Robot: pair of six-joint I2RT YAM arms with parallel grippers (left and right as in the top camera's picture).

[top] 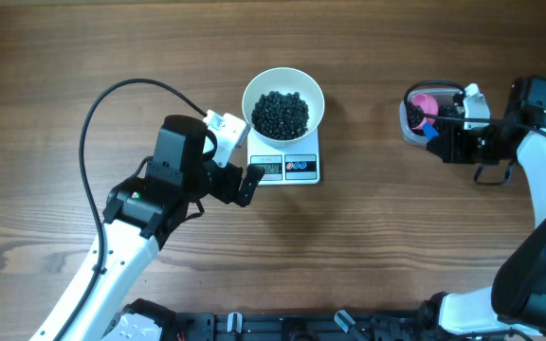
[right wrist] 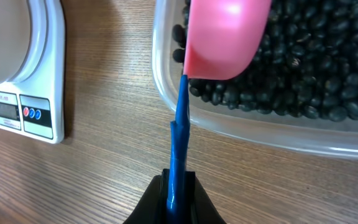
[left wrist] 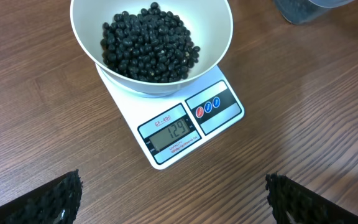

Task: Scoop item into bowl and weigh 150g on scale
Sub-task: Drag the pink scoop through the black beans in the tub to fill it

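right fingers [right wrist: 197, 206] clamped on blue scoop handle [right wrist: 179, 137] | left fingers [left wrist: 48, 199] spread wide, empty, edge-cropped

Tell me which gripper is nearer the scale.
Left. The left gripper is open right beside the scale; the right gripper is far off on the other side, holding a scoop over the tub.

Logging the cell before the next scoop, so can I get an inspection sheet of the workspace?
Surface: wood table.
Job's things: bowl of beans on scale, display reads 129; more beans in clear tub.
Clutter: nothing seen.
End effectors: left open beside scale; right shut on scoop handle, scoop over tub.
Cables: black cable loops off left arm.
Surroundings: dark frame at near edge.
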